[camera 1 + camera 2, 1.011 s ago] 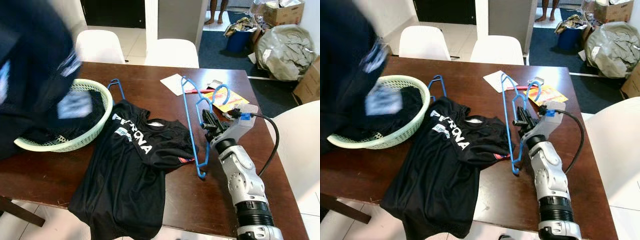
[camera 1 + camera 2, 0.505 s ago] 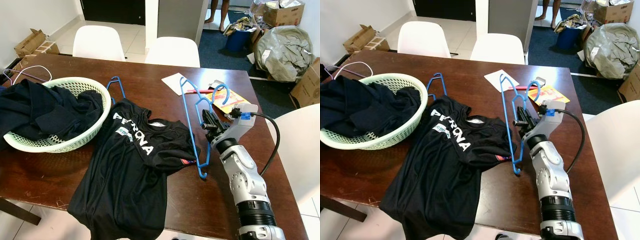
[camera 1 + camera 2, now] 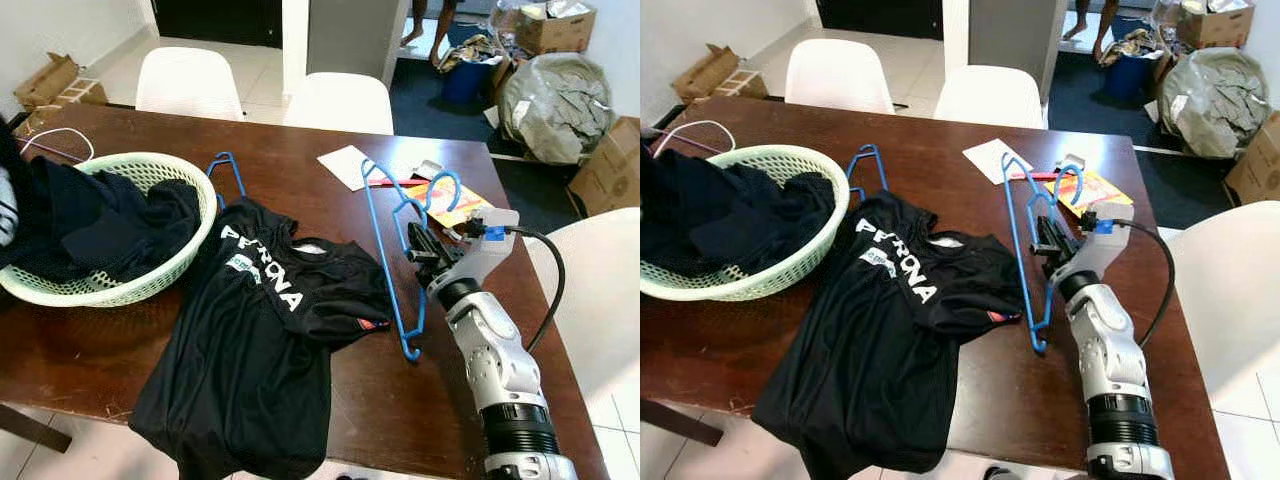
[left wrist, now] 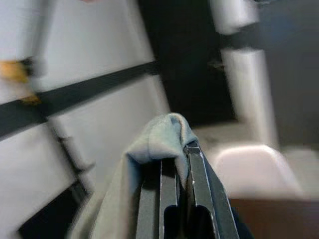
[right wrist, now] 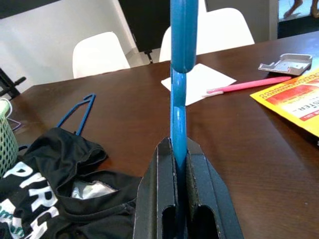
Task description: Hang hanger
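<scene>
A blue wire hanger (image 3: 385, 250) is held upright over the brown table (image 3: 100, 345), its hook (image 3: 445, 185) toward the far side. My right gripper (image 3: 420, 245) is shut on one of its bars; in the right wrist view the fingers (image 5: 159, 199) pinch the blue bar (image 5: 178, 114). A black T-shirt (image 3: 255, 350) with white lettering is spread beside the hanger and droops over the near edge. A second blue hanger (image 3: 228, 175) pokes out from under it. My left gripper (image 4: 179, 154) is shut on a pale grey-green piece of cloth (image 4: 149, 144), held up off the table.
A green basket (image 3: 175, 262) of dark clothes stands at the table's left. A white paper (image 3: 345, 165), a pink pen (image 5: 249, 84) and a yellow leaflet (image 3: 455, 205) lie beyond the hanger. White chairs (image 3: 338, 100) ring the table; boxes and a person's feet (image 3: 420, 25) are behind.
The dark garment that blurred across the left a second ago is still held up, at the left edge of the view. The camera shifted slightly. The right gripper keeps the hanger in about the same place.
</scene>
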Tool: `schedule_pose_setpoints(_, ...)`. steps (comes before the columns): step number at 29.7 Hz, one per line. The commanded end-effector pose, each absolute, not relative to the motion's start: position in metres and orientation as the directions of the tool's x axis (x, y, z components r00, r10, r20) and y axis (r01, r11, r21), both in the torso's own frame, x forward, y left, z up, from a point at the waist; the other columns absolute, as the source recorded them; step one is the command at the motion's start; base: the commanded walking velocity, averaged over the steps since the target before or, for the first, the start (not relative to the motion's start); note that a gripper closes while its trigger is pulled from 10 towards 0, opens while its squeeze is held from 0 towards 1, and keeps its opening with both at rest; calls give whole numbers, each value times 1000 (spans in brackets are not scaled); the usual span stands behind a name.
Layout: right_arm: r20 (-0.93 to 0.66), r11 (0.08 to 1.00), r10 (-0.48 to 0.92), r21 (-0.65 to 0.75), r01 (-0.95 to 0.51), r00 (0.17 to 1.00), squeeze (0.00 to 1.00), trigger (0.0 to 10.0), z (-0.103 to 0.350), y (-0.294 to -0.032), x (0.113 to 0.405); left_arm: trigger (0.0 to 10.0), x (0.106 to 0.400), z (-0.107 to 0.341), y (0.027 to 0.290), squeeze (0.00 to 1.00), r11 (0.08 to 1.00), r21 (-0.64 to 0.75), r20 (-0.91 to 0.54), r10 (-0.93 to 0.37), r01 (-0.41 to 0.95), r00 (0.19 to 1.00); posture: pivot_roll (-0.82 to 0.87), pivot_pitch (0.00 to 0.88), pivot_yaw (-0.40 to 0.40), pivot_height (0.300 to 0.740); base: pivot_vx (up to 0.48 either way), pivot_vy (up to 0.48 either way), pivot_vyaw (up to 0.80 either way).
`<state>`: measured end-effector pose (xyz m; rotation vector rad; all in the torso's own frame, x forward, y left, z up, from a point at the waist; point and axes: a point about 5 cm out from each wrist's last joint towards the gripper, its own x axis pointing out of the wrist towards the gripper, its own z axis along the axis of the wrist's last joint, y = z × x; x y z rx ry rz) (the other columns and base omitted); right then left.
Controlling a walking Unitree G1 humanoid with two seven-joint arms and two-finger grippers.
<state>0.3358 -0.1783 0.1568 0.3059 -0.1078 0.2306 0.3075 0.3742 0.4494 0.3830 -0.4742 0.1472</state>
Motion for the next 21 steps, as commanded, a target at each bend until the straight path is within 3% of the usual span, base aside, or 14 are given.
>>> schedule_pose_setpoints(1, 130, 928, 209, 287, -238, 969, 0, 10000, 155, -180, 334, 0, 325, 428, 354, 0, 927, 374, 386, -114, -42, 916, 32, 136, -28, 740, 0, 0, 0)
schedule_pose_setpoints(2, 130, 928, 209, 287, -238, 969, 0, 10000, 155, -180, 334, 0, 325, 428, 354, 0, 927, 374, 386, -114, -42, 916, 32, 136, -28, 740, 0, 0, 0)
schedule_pose_setpoints(3, 130, 928, 208, 288, -238, 969, 0, 10000, 155, -180, 334, 0, 336, 409, 340, 0, 916, 394, 321, -220, 81, 921, 30, 137, -29, 740, 0, 0, 0)
schedule_pose_setpoints(4, 130, 928, 208, 288, -238, 969, 0, 10000, 155, -180, 334, 0, 336, 409, 340, 0, 916, 394, 321, -220, 81, 921, 30, 137, -29, 740, 0, 0, 0)
schedule_pose_setpoints(6, 130, 927, 210, 290, -239, 969, 0, 10000, 156, -179, 334, 0, 349, 378, 311, 0, 877, 403, 229, -372, 261, 899, 33, 138, -28, 740, 0, 0, 0)
schedule_pose_setpoints(8, 130, 926, 210, 292, -240, 969, 0, 10000, 156, -179, 334, 0, 352, 364, 298, 0, 852, 407, 186, -432, 331, 883, 36, 141, -26, 740, 0, 0, 0)
schedule_pose_setpoints(15, 130, 923, 208, 301, -239, 969, 0, 10000, 156, -177, 334, 0, 350, 334, 273, 0, 785, 412, 86, -539, 463, 838, 40, 144, -24, 740, 0, 0, 0)
schedule_pose_setpoints(19, 130, 923, 208, 301, -239, 969, 0, 10000, 156, -177, 334, 0, 350, 334, 273, 0, 785, 412, 86, -539, 463, 838, 40, 144, -24, 740, 0, 0, 0)
schedule_pose_setpoints(21, 129, 923, 207, 304, -238, 970, 0, 10000, 156, -177, 334, 0, 343, 325, 265, 0, 738, 423, 29, -590, 525, 807, 46, 145, -21, 740, 0, 0, 0)
